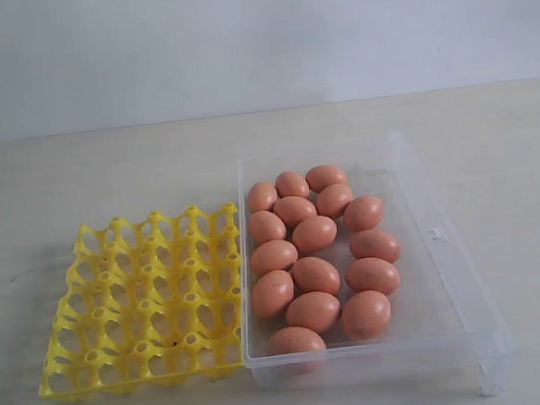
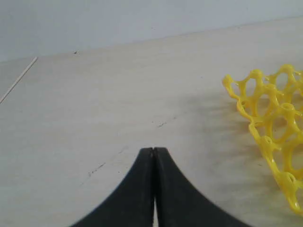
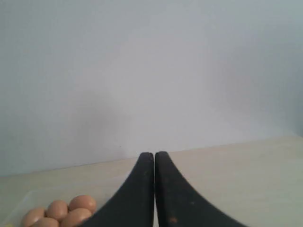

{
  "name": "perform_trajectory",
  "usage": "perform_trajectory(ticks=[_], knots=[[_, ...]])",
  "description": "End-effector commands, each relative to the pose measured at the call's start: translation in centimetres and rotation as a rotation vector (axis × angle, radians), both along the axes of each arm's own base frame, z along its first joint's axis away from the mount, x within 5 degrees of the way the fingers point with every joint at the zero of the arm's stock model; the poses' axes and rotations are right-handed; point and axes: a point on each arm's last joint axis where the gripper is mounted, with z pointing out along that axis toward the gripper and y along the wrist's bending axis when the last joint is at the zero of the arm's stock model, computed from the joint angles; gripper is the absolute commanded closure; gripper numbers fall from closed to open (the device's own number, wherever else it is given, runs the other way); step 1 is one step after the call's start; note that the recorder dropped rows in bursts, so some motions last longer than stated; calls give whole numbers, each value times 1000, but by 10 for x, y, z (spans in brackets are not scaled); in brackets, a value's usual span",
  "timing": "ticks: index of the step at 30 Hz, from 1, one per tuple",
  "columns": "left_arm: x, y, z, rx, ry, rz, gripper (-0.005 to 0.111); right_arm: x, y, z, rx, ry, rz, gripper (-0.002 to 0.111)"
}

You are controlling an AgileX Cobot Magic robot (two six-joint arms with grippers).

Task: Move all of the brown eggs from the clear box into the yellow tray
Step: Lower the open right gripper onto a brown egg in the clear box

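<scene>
Several brown eggs (image 1: 313, 234) lie loose in the clear box (image 1: 441, 255) right of centre on the table. Touching the box's left wall, the yellow tray (image 1: 147, 299) stands with all its cups bare. Neither gripper shows in the exterior view. In the left wrist view my left gripper (image 2: 153, 150) is shut with nothing in it, over bare table beside a corner of the yellow tray (image 2: 270, 127). My right gripper (image 3: 154, 154) is shut and holds nothing. A few brown eggs (image 3: 57, 210) show in a corner of that view.
The pale wooden table (image 1: 111, 176) runs back to a plain white wall (image 1: 258, 36). A thin seam or edge (image 2: 19, 78) crosses the table in the left wrist view.
</scene>
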Motion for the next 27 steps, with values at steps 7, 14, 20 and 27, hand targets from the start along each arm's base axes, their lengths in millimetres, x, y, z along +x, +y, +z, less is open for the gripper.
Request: perform_trajectory(ticks=[7, 14, 20, 27], knots=[[0, 0, 2, -6, -19, -6, 107, 71, 10, 61, 316, 394, 20, 106], [0, 0, 2, -6, -19, -6, 107, 164, 135, 87, -238, 566, 494, 106], [0, 0, 2, -6, -19, -6, 107, 213, 213, 79, -506, 888, 597, 108], [0, 0, 2, -6, -19, -6, 107, 241, 236, 52, -640, 1111, 558, 106]])
